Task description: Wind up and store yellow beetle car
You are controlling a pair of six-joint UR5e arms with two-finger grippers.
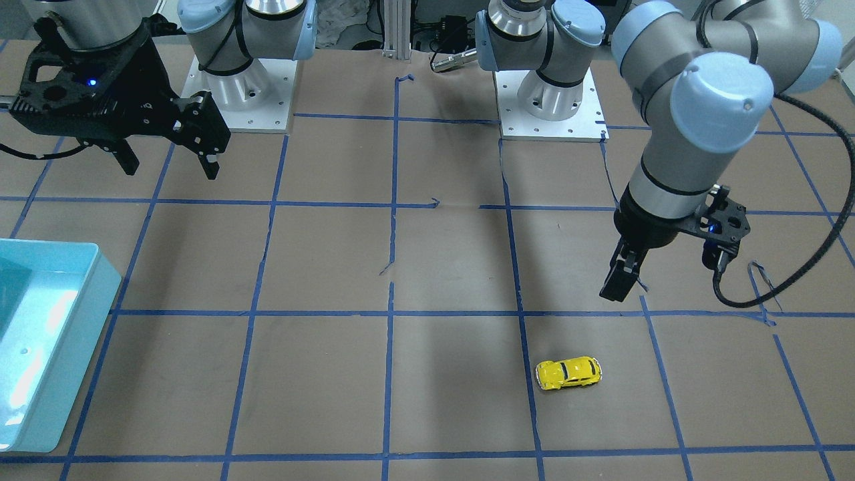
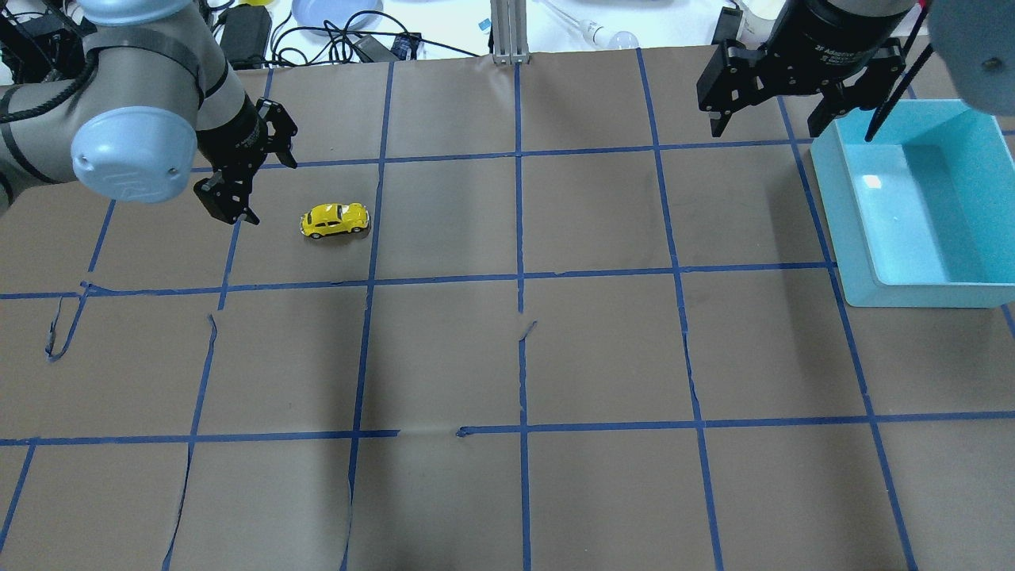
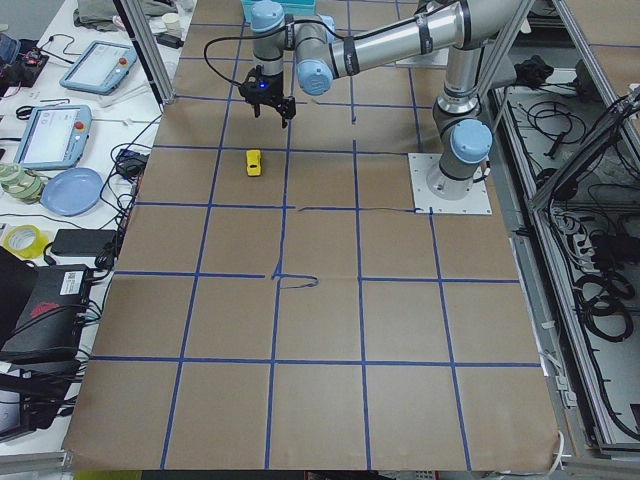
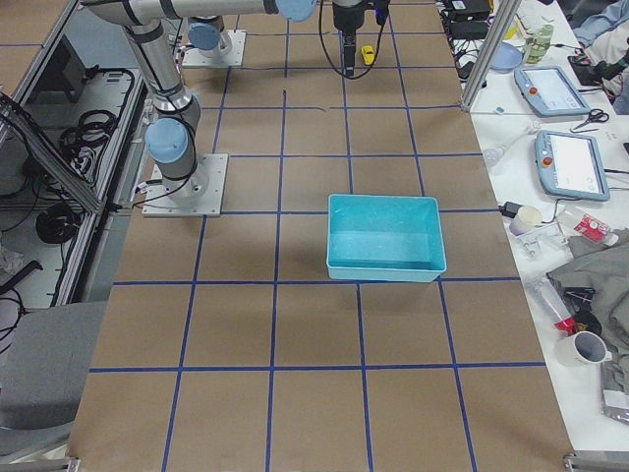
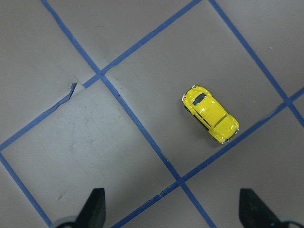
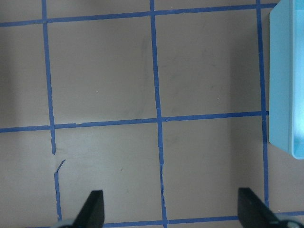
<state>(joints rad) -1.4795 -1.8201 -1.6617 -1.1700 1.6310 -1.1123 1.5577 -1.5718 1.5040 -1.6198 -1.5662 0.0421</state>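
**A:** Two arms logged, both held above the desk [image 2: 595,349]. Where is the car [image 2: 335,220]?

**B:** On the robot's left half, in the part of the desk away from the bases. It sits on its wheels on the brown paper, inside one square of the blue tape grid [image 2: 519,277]. One end is close to a tape line; I cannot tell if it touches. Yellow body, dark windows, black stripe along the side.

**A:** Left gripper [image 5: 173,213]?

**B:** It hangs over the desk near the car, apart from it and touching nothing. Fingers [image 5: 95,209] are spread wide with nothing between them. In the wrist view the car lies ahead of the fingertips, up and to the right of centre, angled across the frame. Overhead, the gripper is beside the car, on the side toward the desk's left end.

**A:** Right gripper [image 2: 767,127]?

**B:** It is well apart from the car, on the robot's right side. It is raised, fingers parted, holding nothing. Its wrist view shows bare paper, tape lines and one edge of the bin [image 2: 848,230] along the right border.

**A:** Bin position?

**B:** It is a light blue rectangular bin, flat on the desk at the robot's right. Overhead, the right gripper appears just beside the bin's far corner. The car is several grid squares away from it.
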